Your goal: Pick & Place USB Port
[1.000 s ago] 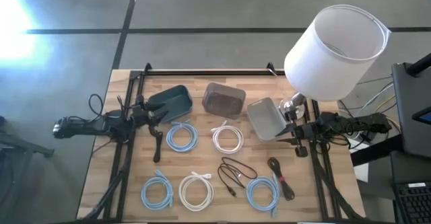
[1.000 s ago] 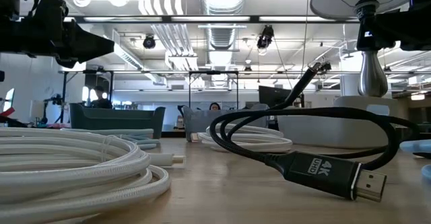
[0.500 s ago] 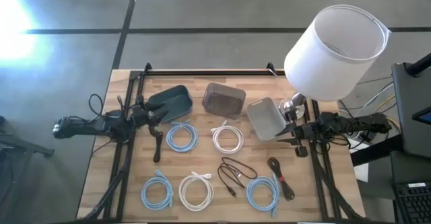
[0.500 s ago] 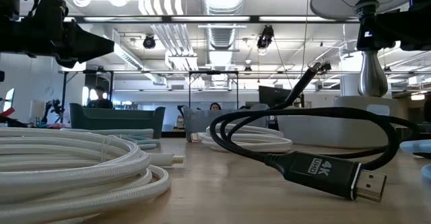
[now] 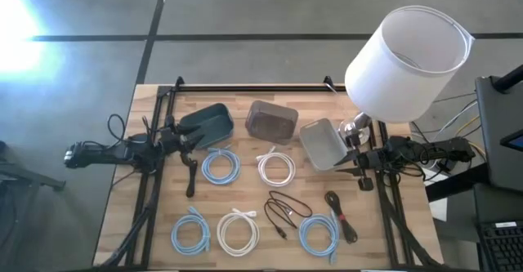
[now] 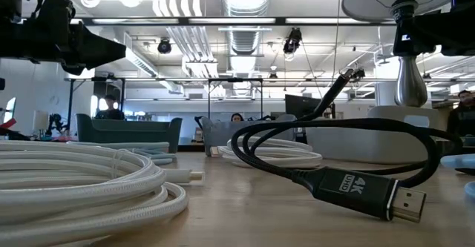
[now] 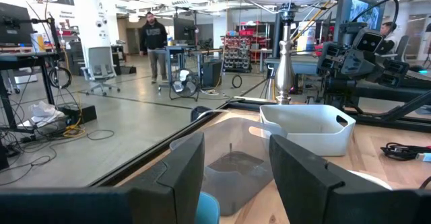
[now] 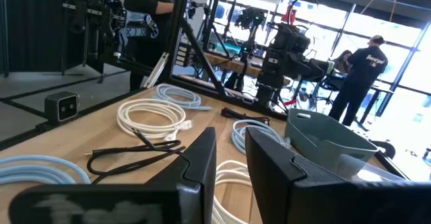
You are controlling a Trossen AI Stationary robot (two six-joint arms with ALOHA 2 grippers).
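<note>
Nothing on the table has shifted since the earlier look; both arms sit exactly where they were, and only a person has come into sight at the far right edge of the room in the low view. The left gripper (image 5: 189, 159) hangs at the left side of the table beside the dark bin (image 5: 209, 123), its fingers (image 7: 182, 173) parted with a clear gap and holding nothing. The right gripper (image 5: 353, 162) waits at the right side, close to the pale grey bin (image 5: 321, 143) under the lamp (image 5: 406, 53); its fingers (image 8: 202, 158) stand a little apart, also empty.

So the task looks not yet begun: this is the pause before the first reach. Which cable counts as the USB one I can't say for sure. My best guess is the thin black cable (image 5: 284, 209) lying bundled at the front right of the table, beside the blue coil (image 5: 318, 237). The thick black lead (image 6: 356, 189) near the low camera is marked 4K, so probably not that one.

Next move, as I judge it: one arm swings inward over that black cable, drops with fingers wide onto a plug end or a bunched stretch, then closes. Loose loops may trail and drag neighbours.
</note>
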